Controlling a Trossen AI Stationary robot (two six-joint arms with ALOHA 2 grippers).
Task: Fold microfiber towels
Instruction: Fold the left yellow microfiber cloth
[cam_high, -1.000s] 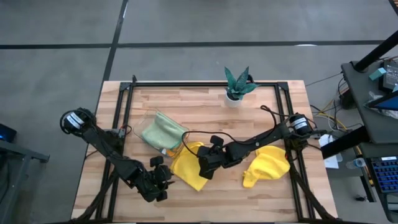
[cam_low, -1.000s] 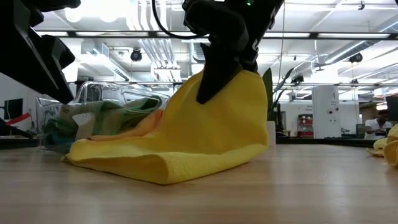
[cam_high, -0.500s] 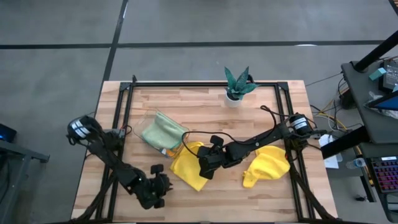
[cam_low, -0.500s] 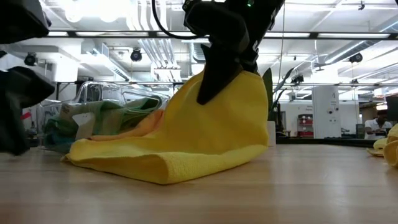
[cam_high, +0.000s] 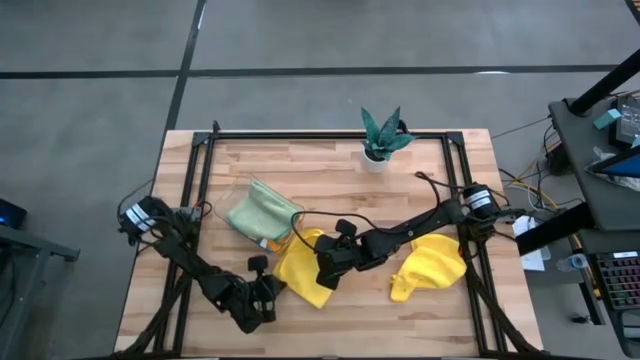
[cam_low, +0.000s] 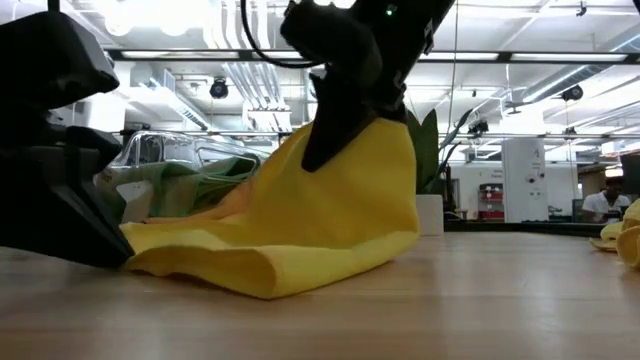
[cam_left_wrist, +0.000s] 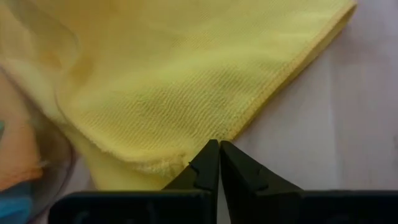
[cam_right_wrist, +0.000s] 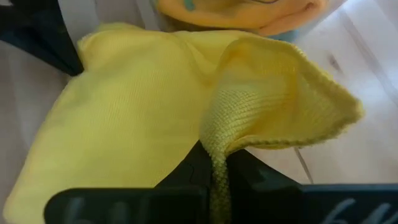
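The yellow towel (cam_high: 303, 270) lies half-folded on the worktop (cam_high: 330, 180) — long axis diagonal. Right tool (cam_high: 324, 268) clenched on its raised corner; left tool (cam_high: 268, 295) closed at its near edge — whether cloth is caught is unclear.

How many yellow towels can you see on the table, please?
2: one yellow towel at the table's middle front, gripped by both grippers, and another yellow towel bunched toward the right side. Others may hide in the pile.
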